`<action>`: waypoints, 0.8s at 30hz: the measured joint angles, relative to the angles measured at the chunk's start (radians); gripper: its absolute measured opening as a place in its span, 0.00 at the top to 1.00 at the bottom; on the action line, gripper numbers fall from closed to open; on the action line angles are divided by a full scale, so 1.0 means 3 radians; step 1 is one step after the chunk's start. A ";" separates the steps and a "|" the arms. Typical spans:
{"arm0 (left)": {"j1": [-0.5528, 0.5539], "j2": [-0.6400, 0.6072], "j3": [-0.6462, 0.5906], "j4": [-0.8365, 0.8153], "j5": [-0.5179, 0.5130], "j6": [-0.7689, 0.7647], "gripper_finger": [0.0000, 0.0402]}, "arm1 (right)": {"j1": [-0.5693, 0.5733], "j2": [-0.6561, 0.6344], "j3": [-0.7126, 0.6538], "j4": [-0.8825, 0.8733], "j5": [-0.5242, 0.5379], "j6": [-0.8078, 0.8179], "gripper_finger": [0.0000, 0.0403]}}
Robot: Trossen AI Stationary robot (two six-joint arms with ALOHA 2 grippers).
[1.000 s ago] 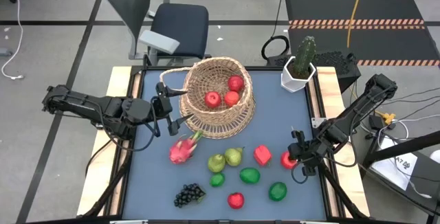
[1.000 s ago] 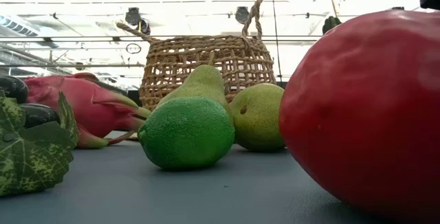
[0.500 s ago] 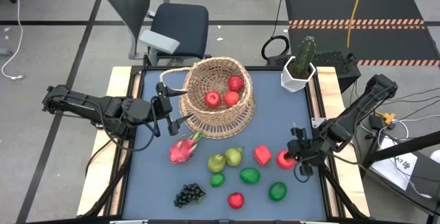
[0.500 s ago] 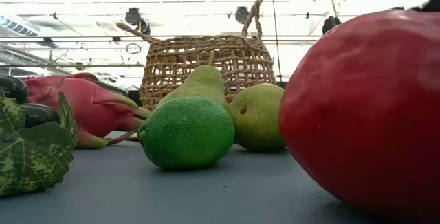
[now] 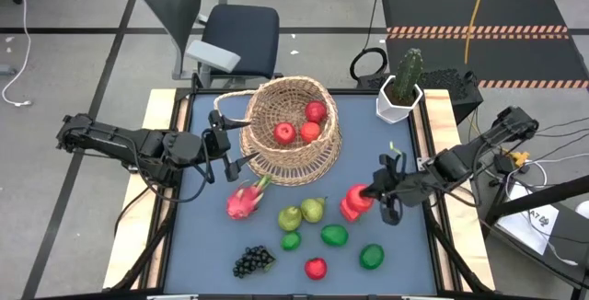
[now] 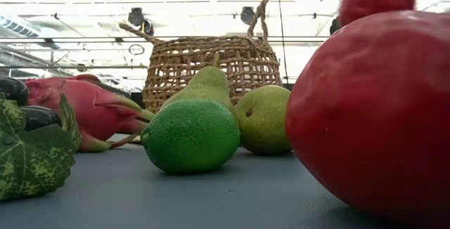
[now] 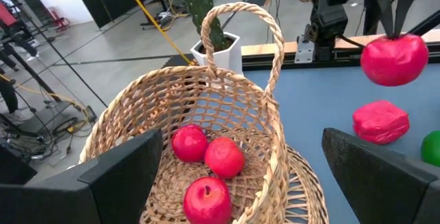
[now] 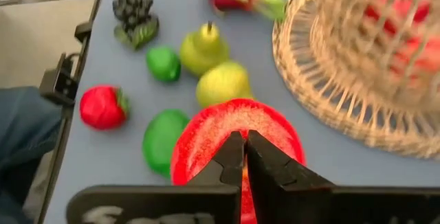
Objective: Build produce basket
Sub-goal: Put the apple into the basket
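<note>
A: Table (image 5: 207, 236) first. What is it like?

B: It is dark blue with pale wood edges. Around it is grey floor, with a dark chair (image 5: 235, 33) at the top of the frame.

A: And the basket (image 5: 293, 130)?

B: It sits in the upper middle of the table, just beside the left pincer (image 5: 224, 153), whose fingers are spread wide. Three red fruits (image 5: 300, 125) lie inside it.

A: What else holds something?

B: A white pot (image 5: 398, 103) at the upper right holds a cactus (image 5: 409, 68).

A: Where is the right pincer (image 5: 375, 192)?

B: Right of middle, pressed together on a red apple (image 7: 394, 59), up off the table, above a pink-red fruit (image 7: 380, 121).

A: The other produce?

B: A dragon fruit (image 5: 245, 200), two pears (image 5: 303, 213), green rounds (image 5: 333, 236) and grapes (image 5: 252, 261) lie on the table in the lower middle.
</note>
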 joint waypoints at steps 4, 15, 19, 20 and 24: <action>0.0000 0.0000 0.0000 -0.0001 0.0000 0.0001 0.01 | -0.0188 0.0318 0.0419 -0.0001 -0.0001 -0.0326 1.00; 0.0000 0.0000 0.0000 -0.0007 0.0000 0.0001 0.01 | -0.0662 0.0878 0.1398 0.0126 0.0254 -0.1278 1.00; 0.0000 0.0000 0.0000 -0.0009 -0.0001 0.0003 0.01 | -0.0834 0.0955 0.1545 0.0560 0.0253 -0.1556 1.00; 0.0000 0.0000 0.0000 -0.0008 -0.0001 0.0010 0.01 | -0.0872 0.0959 0.1556 0.0695 0.0252 -0.1647 1.00; 0.0000 -0.0002 0.0000 0.0079 -0.0004 0.0032 0.01 | -0.1038 0.0958 0.1559 0.1140 0.0252 -0.1981 1.00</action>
